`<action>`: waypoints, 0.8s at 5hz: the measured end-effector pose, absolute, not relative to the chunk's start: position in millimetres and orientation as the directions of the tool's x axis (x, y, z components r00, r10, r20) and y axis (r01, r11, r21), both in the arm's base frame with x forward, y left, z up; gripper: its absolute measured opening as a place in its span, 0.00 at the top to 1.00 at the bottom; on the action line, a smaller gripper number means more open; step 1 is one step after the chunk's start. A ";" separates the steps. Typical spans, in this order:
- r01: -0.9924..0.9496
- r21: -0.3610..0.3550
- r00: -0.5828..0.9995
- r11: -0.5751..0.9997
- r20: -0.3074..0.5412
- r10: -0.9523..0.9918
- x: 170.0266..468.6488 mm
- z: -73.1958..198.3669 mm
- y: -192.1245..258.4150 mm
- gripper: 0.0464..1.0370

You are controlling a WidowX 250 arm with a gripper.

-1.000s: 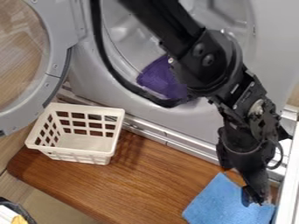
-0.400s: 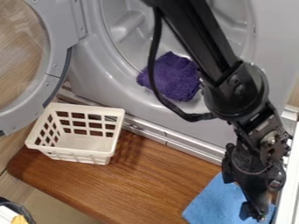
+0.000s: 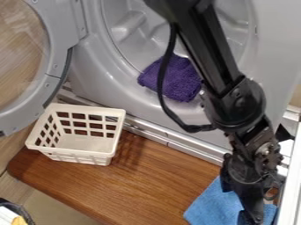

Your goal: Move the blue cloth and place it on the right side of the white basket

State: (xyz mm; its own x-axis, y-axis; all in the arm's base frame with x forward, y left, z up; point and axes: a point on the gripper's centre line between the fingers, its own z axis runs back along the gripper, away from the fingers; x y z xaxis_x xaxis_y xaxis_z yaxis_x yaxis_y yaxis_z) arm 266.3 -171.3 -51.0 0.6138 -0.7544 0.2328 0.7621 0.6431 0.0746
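Observation:
The blue cloth (image 3: 213, 205) lies flat at the lower right of the wooden board, partly covered by the arm. Over the cloth's right part hangs the black gripper (image 3: 251, 217), pointing down close to the view's bottom edge. Whether it touches the cloth cannot be told. The white basket (image 3: 82, 154) stands upright on the board's left part, well to the left of the cloth, with its slatted walls and inner floor in view.
Behind the board (image 3: 150, 178) is a grey machine with a round opening holding a purple cloth (image 3: 179, 82). Its round door (image 3: 57, 57) hangs open at the upper left. A white edge (image 3: 290, 193) runs along the right side.
The arm first shifted right and down, then slightly left and further down, bringing the gripper lower over the cloth. The blue cloth and the basket stay where they were.

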 end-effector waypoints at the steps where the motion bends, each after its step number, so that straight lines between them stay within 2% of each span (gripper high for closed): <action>1: 0.756 0.031 0.622 0.654 0.276 -0.732 265.5 -65.6 -169.4 0.04; 2: 0.749 0.008 0.624 0.663 0.327 -0.709 267.5 -73.8 -170.5 0.04; 3: 0.734 0.006 0.636 0.679 0.344 -0.691 270.0 -75.6 -171.6 0.04; 4: 0.726 0.014 0.648 0.687 0.321 -0.691 266.4 -77.7 -166.2 0.04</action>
State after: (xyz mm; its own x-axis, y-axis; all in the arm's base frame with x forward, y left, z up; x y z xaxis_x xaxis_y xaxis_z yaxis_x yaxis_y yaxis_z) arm 266.4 -166.2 -77.7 0.6476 -0.6912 0.3208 0.7264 0.6871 0.0141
